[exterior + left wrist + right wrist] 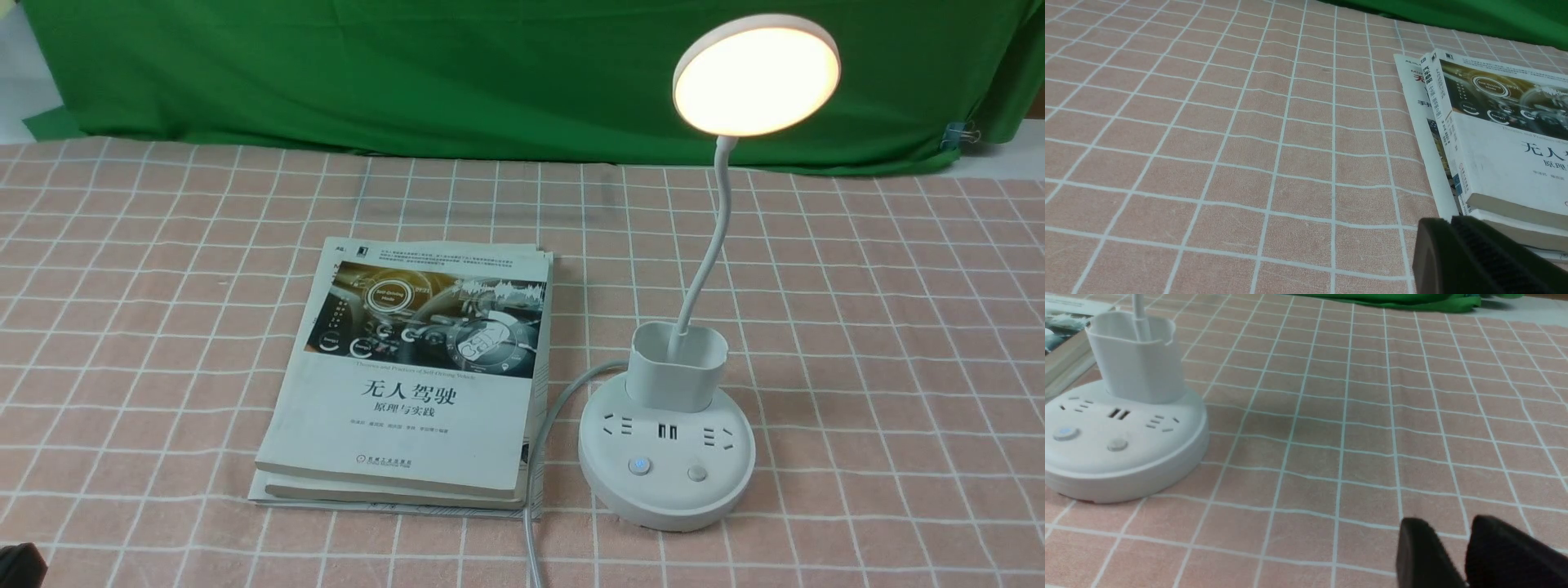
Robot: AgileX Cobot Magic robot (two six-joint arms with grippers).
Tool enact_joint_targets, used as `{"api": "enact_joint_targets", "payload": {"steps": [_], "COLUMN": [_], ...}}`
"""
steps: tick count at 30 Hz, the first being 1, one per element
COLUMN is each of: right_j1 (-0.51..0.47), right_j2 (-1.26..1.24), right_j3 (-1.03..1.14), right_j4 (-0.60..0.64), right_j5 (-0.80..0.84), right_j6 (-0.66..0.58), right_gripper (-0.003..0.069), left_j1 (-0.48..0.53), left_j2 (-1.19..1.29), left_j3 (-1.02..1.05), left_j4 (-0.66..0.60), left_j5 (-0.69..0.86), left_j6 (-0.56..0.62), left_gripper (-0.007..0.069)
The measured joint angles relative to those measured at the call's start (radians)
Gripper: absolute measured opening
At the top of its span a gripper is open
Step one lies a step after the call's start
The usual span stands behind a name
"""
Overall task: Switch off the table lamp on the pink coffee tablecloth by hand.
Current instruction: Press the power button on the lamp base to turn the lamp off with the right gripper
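A white lamp (pixel 678 371) stands on the right half of a tabletop covered by a pink cloth (pixel 882 327) with thin white grid lines. The lamp is on: its round head (pixel 756 75) glows warm yellow, high on a thin curved neck that rises out of a cup-shaped holder. The holder sits on a round base with sockets, USB ports and two buttons along the near side. The left button (pixel 639 466) shows a small blue light; the right button (pixel 696 473) is plain grey. A grey cable (pixel 533 555) runs from the base's left side toward the near edge. Just left of the lamp, close to the cable, lie stacked books (pixel 416 384) with Chinese titles. A green backdrop (pixel 408 73) hangs behind the tabletop. The left pincer (pixel 1453 228) hovers well above the cloth by the books' near corner, its fingers seemingly pressed together and holding nothing. The right pincer (pixel 1449 522) is over bare cloth, apart from the lamp base, narrow with a thin gap between its tips, and empty.
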Motion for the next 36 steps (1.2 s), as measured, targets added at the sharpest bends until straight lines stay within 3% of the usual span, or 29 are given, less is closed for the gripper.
{"api": "enact_joint_targets", "payload": {"steps": [11,18,22,28,32,35,36], "right_j1": [0.000,0.000,0.000,0.002,0.053,0.089,0.119], "right_j2": [0.000,0.000,0.000,0.015,0.167,0.298,0.420], "right_j3": [0.000,0.000,0.000,-0.011,-0.209,-0.346,-0.443], "right_j4": [0.021,0.166,0.177,0.181,0.181,0.181,0.181], "right_j5": [-0.030,-0.202,-0.280,-0.259,-0.003,0.135,0.263], "right_j6": [0.029,0.425,0.501,0.515,0.350,0.259,0.193], "right_gripper": [0.0240,0.0240,0.0240,0.0174,0.0059,0.0046,0.0045], "left_j1": [0.000,0.000,0.000,0.000,0.000,0.000,0.000], "left_j2": [0.000,0.000,0.000,0.000,0.000,0.000,0.000], "left_j3": [0.000,0.000,0.000,0.000,0.000,0.000,0.000], "left_j4": [0.000,0.000,0.000,0.000,0.000,0.000,0.000], "left_j5": [0.000,0.000,0.000,0.000,0.000,0.000,0.000], "left_j6": [0.000,0.000,0.000,0.000,0.000,0.000,0.000], "left_gripper": [0.0006,0.0006,0.0006,0.0006,0.0006,0.0006,0.0006]}}
